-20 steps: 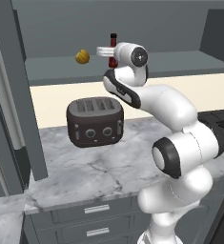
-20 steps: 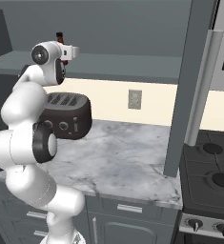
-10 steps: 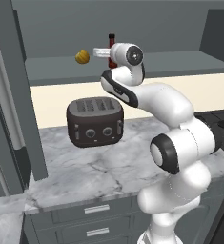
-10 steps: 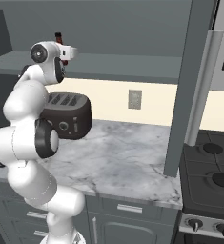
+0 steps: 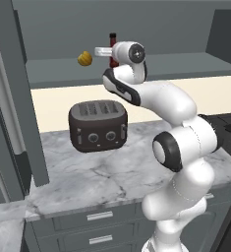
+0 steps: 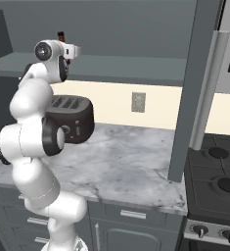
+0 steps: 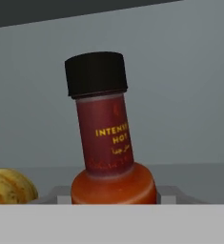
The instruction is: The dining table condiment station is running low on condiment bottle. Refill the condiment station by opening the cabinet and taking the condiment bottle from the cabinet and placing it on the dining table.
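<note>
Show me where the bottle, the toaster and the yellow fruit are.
bottle (image 7: 105, 143): hand view, on the red label.
toaster (image 5: 98, 129): left base view, on its front face.
yellow fruit (image 5: 85, 59): left base view, on its middle.

The robot is a glossy white arm built of rounded, bulging links, each one swelling where it meets the next. Dark grey, nearly black bands and round caps mark the joints; one such cap faces out at the elbow in both base views. Behind the claw sits a ball-shaped wrist with a round dark disc on its side, a pale dot at its centre. The hand ahead of it is a short, pale grey-white block.
</note>
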